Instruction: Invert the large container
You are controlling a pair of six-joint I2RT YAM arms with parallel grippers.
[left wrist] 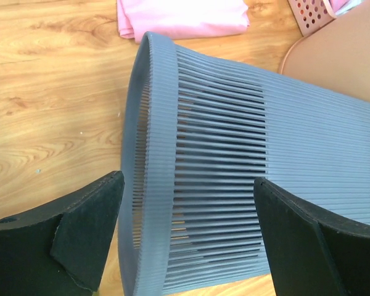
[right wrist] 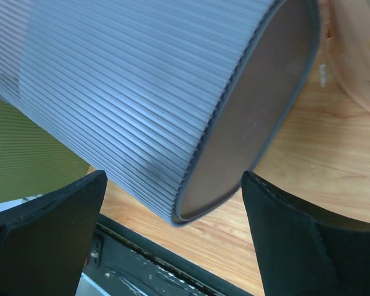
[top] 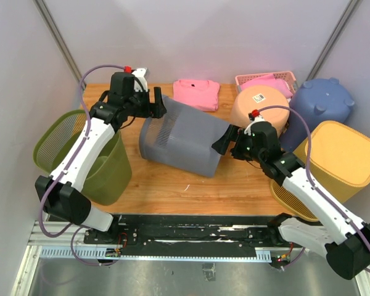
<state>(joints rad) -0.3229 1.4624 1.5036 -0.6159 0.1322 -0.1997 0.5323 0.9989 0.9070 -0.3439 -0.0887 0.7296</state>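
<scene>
The large container (top: 185, 139) is a grey ribbed bin lying on its side on the wooden table, mouth to the left and flat base to the right. My left gripper (top: 158, 105) is open at the upper part of its rim. In the left wrist view the open gripper (left wrist: 189, 185) straddles the rim of the bin (left wrist: 234, 154) without touching it. My right gripper (top: 226, 140) is open at the base end. In the right wrist view the base of the bin (right wrist: 142, 80) sits above the gap of that gripper (right wrist: 174, 179), apart from both fingers.
An olive mesh basket (top: 80, 154) stands at the left table edge under my left arm. A folded pink cloth (top: 196, 92) lies at the back. A peach tub (top: 259, 108), a pink crate (top: 268, 79), a blue bin (top: 320, 105) and a yellow bin (top: 336, 160) crowd the right.
</scene>
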